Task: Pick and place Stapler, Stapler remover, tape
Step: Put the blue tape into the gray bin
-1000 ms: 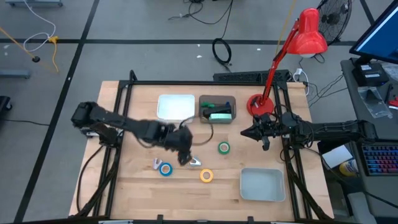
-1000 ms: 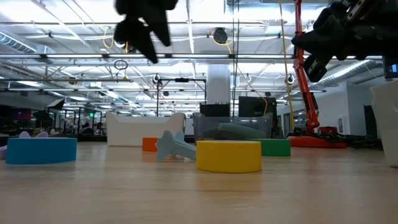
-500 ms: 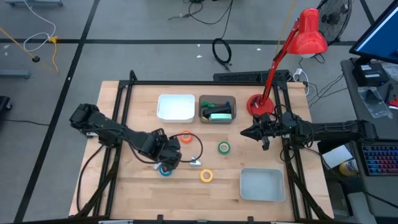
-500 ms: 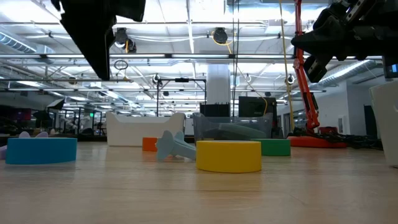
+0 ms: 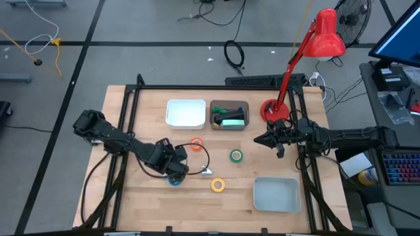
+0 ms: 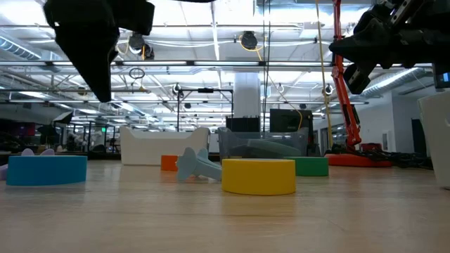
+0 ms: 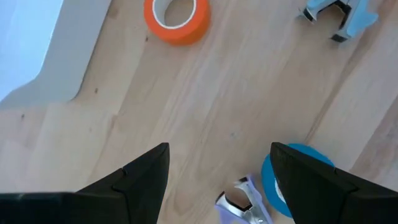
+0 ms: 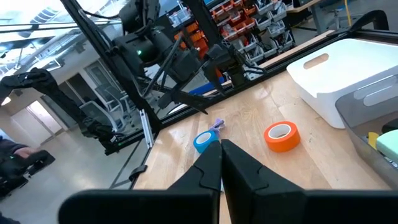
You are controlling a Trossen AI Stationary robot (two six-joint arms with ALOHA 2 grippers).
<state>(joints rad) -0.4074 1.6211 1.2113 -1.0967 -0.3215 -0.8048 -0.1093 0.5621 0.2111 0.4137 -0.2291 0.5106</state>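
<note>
The blue tape roll point(image 5: 174, 179) lies flat on the wooden surface point(image 5: 138, 203), directly under the left tool point(image 5: 172, 168), which hangs above it with its two fingers point(image 7: 140, 180) spread wide and nothing between them. In the left wrist view the blue roll point(image 7: 283, 186) sits just past one fingertip, and a small purple stapler remover point(image 7: 242, 199) lies touching its side, below the gap between the fingers.

Taking the blue roll as the landmark: the pale blue stapler remover point(image 5: 205, 172) lies near it, toward the right arm's side. The yellow tape roll point(image 5: 218, 185) lies a little beyond that, closer to the front edge of the surface. The orange tape roll point(image 5: 196, 144) lies near, toward the back of the surface, just in front of the white tray point(image 5: 186, 113). The green tape roll point(image 5: 236, 155) lies farther off, toward the right arm.

Beside the white tray stands a clear bin point(image 5: 230, 115) holding a green stapler point(image 5: 232, 121) and other small items that are hard to tell apart. A second, grey tray point(image 5: 276, 195) sits well apart at the front right corner of the surface. A red desk lamp point(image 5: 308, 52) stands at the back right.

The right tool point(image 5: 261, 139) waits well away from the blue roll, raised near the lamp base, its fingers point(image 8: 214, 165) pressed together on nothing.
</note>
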